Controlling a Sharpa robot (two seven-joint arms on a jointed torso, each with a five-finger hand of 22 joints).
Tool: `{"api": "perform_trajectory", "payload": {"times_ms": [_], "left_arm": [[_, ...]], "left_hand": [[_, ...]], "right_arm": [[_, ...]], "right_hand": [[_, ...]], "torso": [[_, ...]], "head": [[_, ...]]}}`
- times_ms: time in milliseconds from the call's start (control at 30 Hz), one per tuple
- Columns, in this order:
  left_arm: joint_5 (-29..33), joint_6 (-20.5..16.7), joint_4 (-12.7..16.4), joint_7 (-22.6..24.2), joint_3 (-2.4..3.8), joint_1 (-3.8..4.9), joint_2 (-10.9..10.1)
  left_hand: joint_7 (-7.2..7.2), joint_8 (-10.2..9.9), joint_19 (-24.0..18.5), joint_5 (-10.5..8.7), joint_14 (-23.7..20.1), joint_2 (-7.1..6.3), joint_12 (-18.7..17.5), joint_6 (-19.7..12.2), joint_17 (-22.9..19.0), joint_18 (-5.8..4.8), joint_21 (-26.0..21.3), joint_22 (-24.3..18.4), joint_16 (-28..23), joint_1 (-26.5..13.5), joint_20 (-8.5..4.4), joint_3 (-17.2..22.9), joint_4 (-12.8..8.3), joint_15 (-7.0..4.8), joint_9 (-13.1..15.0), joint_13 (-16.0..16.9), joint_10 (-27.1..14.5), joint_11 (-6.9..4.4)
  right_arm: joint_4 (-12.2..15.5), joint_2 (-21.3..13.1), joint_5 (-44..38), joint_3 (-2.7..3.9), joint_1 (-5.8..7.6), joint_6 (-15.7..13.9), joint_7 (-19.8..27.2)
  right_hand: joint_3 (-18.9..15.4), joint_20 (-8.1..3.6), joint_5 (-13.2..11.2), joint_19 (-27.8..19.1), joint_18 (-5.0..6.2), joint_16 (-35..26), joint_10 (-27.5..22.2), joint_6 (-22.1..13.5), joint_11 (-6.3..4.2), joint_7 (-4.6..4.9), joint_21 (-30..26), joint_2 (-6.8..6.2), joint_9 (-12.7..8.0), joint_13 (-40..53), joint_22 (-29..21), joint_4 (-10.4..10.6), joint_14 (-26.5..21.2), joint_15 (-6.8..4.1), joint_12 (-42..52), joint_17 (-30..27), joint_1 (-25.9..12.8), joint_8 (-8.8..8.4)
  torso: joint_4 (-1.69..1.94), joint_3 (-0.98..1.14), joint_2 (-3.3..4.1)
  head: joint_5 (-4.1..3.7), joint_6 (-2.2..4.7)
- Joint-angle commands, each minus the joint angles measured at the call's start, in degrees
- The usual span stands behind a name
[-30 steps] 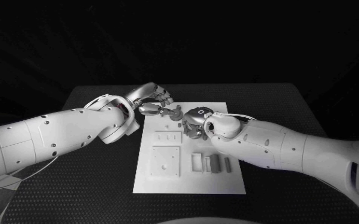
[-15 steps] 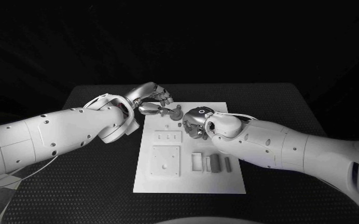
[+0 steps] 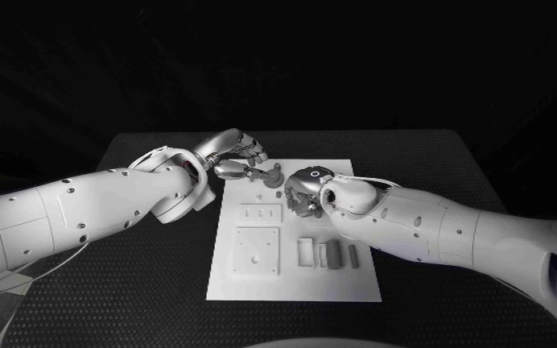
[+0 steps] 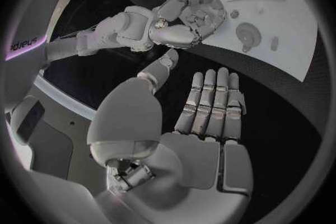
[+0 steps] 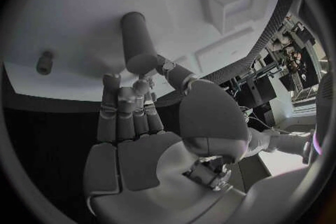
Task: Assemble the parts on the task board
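The task board (image 3: 296,275) lies in the middle of the black table (image 3: 430,163), long side running near to far. On its near half sit a square plate (image 3: 257,251) at the left and a few upright grey blocks (image 3: 328,253) at the right. At the far end, a grey cylinder part (image 5: 137,42) rests on the board, and the right hand (image 3: 304,191) pinches its end between thumb and fingertips (image 5: 140,88). A small peg (image 5: 45,61) lies apart from it on the board. The left hand (image 3: 236,157) hovers just off the board's far left corner, fingers (image 4: 210,102) straight and together, grasping nothing.
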Motion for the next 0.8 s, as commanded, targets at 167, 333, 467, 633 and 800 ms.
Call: {"api": "perform_trajectory", "payload": {"times_ms": [167,333,467,633,800], "left_arm": [[0.28,0.66,0.11,0.03,0.04,0.09,0.06],[0.33,0.72,-0.30,0.06,0.04,0.07,0.40],[0.34,0.74,-0.41,0.03,0.04,0.07,0.42],[0.35,0.67,-0.36,-0.06,0.04,0.07,0.44],[0.35,0.46,-0.06,-0.32,0.04,0.07,0.34]], "left_hand": [[0.03,0.13,0.37,0.23,-0.04,0.25,0.17,0.24,0.11,-0.87,-0.21,-0.07,-0.15,0.24,-0.11,-0.13,0.17,0.06,-0.06,0.06,-0.01,0.19],[0.03,0.12,0.38,0.24,-0.05,0.26,0.17,0.23,0.12,-0.87,-0.22,-0.08,-0.15,0.25,-0.11,-0.12,0.17,0.06,-0.06,0.07,-0.03,0.19],[0.04,0.11,0.39,0.24,-0.05,0.28,0.17,0.21,0.13,-0.87,-0.23,-0.10,-0.16,0.27,-0.11,-0.11,0.17,0.06,-0.07,0.07,-0.05,0.20],[0.05,0.11,0.40,0.24,-0.05,0.32,0.18,0.20,0.14,-0.87,-0.24,-0.11,-0.16,0.27,-0.11,-0.10,0.19,0.07,-0.07,0.07,-0.06,0.21],[0.03,0.14,0.46,0.24,-0.02,0.46,0.22,0.23,0.18,-0.87,-0.25,-0.14,-0.15,0.45,-0.14,-0.02,0.14,0.06,-0.07,0.09,-0.05,0.19]], "right_arm": [[-0.24,-0.18,0.21,-0.16,-0.22,0.84,0.35],[-0.25,-0.09,0.36,-0.16,-0.22,0.95,0.43],[-0.33,-0.17,0.80,-0.16,-0.22,0.88,0.58],[-0.47,-0.06,0.80,-0.16,-0.22,0.77,-0.09],[-0.20,-0.06,0.75,-0.16,-0.22,0.81,-0.35]], "right_hand": [[-0.82,-0.03,-0.27,-0.20,0.35,0.34,-0.43,-0.02,0.41,0.89,0.14,-1.37,-0.32,-0.09,0.90,0.11,-0.35,0.38,0.27,-0.08,-0.11,-0.38],[-0.88,-0.02,-0.26,-0.21,0.35,0.35,-0.45,0.03,0.42,0.89,0.13,-1.35,-0.31,-0.08,0.89,0.22,-0.36,0.40,0.30,-0.08,-0.13,-0.34],[-0.97,0.00,-0.24,-0.23,0.35,0.37,-0.48,0.20,0.42,0.87,0.11,-1.26,-0.28,-0.07,0.88,0.45,-0.40,0.41,0.36,-0.08,-0.16,-0.21],[-1.13,-0.01,-0.22,-0.16,0.35,0.52,-0.38,1.20,0.15,0.58,0.16,-0.44,-0.07,-0.08,0.90,1.28,-0.36,0.22,0.59,-0.06,-0.16,0.44],[-1.45,-0.15,-0.22,-0.04,0.35,0.63,0.01,3.45,-0.62,-0.28,0.28,0.41,0.55,-0.30,0.93,1.70,-0.15,-0.48,0.74,-0.13,0.06,1.88]], "torso": [[0.02,0.04,0.04],[-0.05,-0.02,0.07],[-0.03,-0.07,0.08],[0.06,-0.05,0.06],[0.07,-0.10,0.11]], "head": [[-0.12,-0.07],[-0.22,-0.12],[-0.26,-0.24],[-0.32,-0.23],[-0.30,-0.21]]}}
